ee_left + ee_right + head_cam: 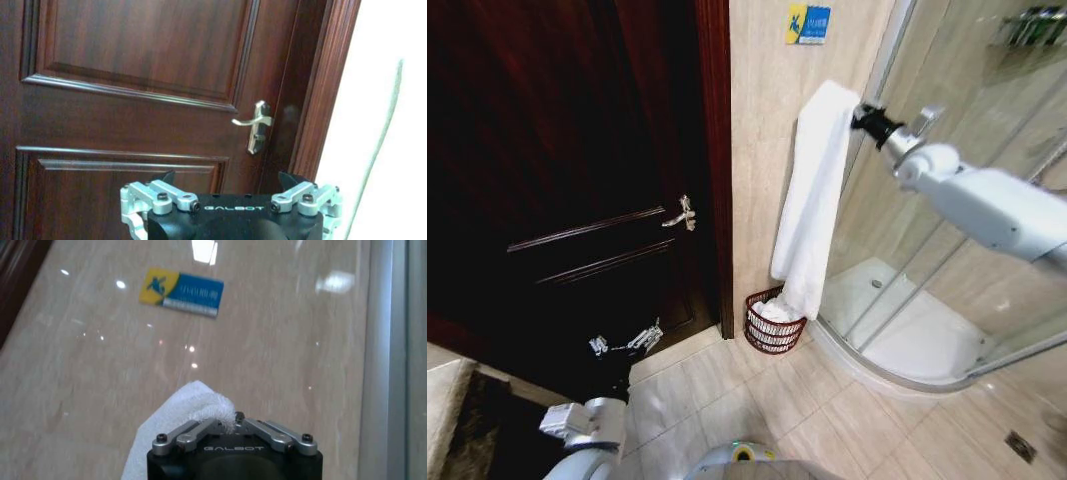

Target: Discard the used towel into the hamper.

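Left gripper (627, 342) sits parked low in front of the dark wooden door (577, 150), fingers spread wide and empty; you can see in its wrist view that it just faces the door handle (257, 125), doing nothing for this job.

Moving right: hamper (773, 325) stands on the floor tiles (847, 420) against the beige wall, between the door frame and the shower tray (917, 330). Some white cloth already lies inside it.

White towel (812, 190) hangs full length right above the hamper, lower end reaching into or touching the rim area; can't tell which. That's why you're holding it so high: the drape lines up over the basket opening, so a release should drop it straight in.

Right gripper (864, 117) is up near the wall sign (808, 23), fingers pinched closed on the towel's top corner, confirmed in the right wrist view.

Risk, as I judge it: towel is long, basket small, so part may flop over the rim.
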